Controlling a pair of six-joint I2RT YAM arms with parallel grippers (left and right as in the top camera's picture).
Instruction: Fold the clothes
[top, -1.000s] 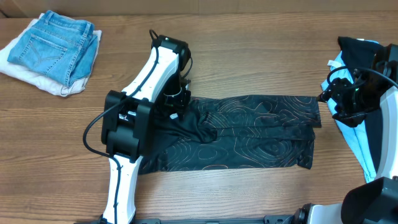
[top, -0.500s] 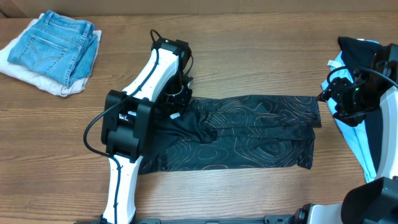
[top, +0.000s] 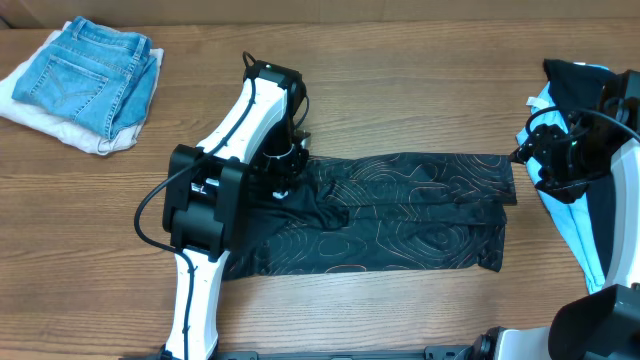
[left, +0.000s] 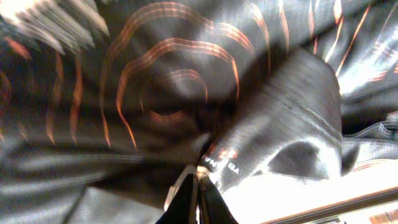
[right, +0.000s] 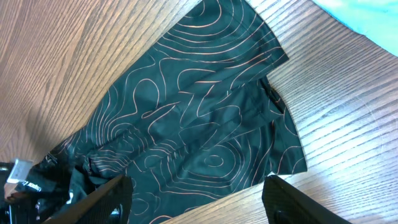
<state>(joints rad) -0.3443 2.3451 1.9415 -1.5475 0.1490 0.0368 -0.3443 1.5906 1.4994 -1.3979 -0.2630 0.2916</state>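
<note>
Right now your table (top: 400, 80) carries the jersey (top: 410, 215) laid lengthwise across its middle as a long band, with its left end bunched. Jeans (top: 90, 75) sit stacked on a white cloth (top: 30, 110) at the far left corner, well apart. Your left gripper (left: 198, 186) is down on that bunched end, jaws pinched closed on fabric beside a small label (left: 221, 165). Your right gripper (right: 194, 186) hangs near the jersey's right end, jaws spread wide.

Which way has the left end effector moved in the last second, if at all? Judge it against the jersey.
No clear move. The left end effector stays at the upper-left edge of the jersey, same place against the table grain.
</note>
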